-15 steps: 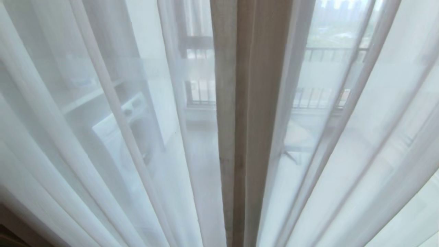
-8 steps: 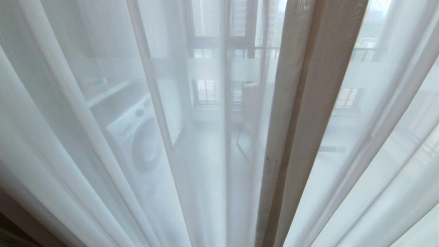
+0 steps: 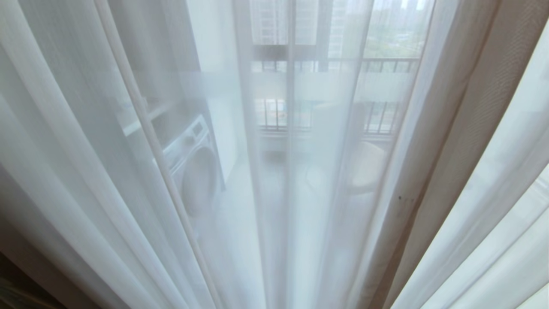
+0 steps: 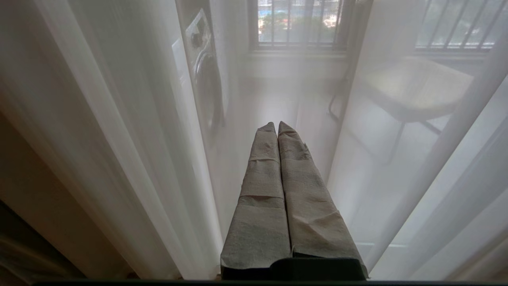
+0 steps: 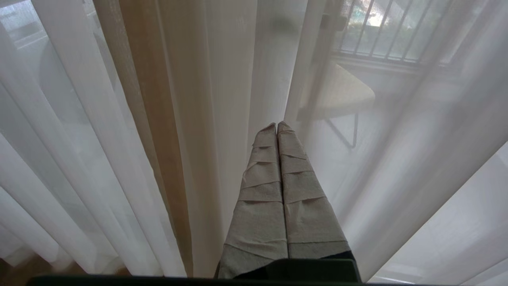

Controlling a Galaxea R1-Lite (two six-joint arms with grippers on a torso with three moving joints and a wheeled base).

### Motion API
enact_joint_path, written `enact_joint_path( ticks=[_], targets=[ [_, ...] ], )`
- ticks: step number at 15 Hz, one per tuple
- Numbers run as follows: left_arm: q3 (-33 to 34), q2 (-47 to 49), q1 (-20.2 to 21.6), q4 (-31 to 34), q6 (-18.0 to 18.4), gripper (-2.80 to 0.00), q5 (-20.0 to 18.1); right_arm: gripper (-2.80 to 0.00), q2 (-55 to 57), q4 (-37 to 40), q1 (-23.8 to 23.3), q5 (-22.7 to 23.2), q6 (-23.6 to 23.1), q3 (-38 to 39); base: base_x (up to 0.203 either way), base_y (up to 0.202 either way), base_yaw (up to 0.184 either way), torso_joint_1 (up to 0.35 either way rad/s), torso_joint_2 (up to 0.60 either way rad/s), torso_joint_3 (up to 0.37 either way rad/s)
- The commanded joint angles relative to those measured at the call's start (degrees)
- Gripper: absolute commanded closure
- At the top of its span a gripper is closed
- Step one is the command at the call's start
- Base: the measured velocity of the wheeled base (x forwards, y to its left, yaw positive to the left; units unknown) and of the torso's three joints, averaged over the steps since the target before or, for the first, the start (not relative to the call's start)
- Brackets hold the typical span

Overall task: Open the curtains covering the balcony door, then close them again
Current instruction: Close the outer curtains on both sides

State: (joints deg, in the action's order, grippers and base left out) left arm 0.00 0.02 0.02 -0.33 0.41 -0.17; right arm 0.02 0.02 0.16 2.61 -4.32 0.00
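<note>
Head view: sheers (image 3: 180, 171) fill the frame, beige drape (image 3: 467, 141) vertical at right; left wrist view: my left gripper (image 4: 277, 127) closed, empty, facing sheers; right wrist view: my right gripper (image 5: 276, 127) closed, empty, drape (image 5: 158, 119) just left of centre, nearer this arm.

Curtains (image 3: 128, 171): white see-through sheers hang in long vertical pleats, drawn shut across the whole view. One beige-grey opaque fold (image 3: 467, 128) hangs right of centre among the sheers. Balcony door (image 3: 300, 86) behind the sheers, its frosted white band faintly visible.
</note>
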Motion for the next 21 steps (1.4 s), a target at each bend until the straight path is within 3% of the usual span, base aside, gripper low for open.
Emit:
enact_joint_path(
  ticks=[1, 7, 21],
  targets=[
    [0.0, 0.0, 0.0, 0.0, -0.1, 0.0, 0.0, 0.0, 0.0, 0.0, 0.0, 0.0, -0.1, 0.0, 0.0, 0.201, -0.065, 0.007, 0.0, 0.003],
    [0.0, 0.0, 0.0, 0.0, 0.0, 0.0, 0.0, 0.0, 0.0, 0.0, 0.0, 0.0, -0.1, 0.0, 0.001, 0.199, -0.107, 0.003, 0.0, 0.002],
    [0.0, 0.0, 0.1, 0.0, 0.0, 0.0, 0.0, 0.0, 0.0, 0.0, 0.0, -0.1, 0.0, 0.0, 0.0, 0.192, -0.003, 0.002, 0.0, 0.001]
  ],
)
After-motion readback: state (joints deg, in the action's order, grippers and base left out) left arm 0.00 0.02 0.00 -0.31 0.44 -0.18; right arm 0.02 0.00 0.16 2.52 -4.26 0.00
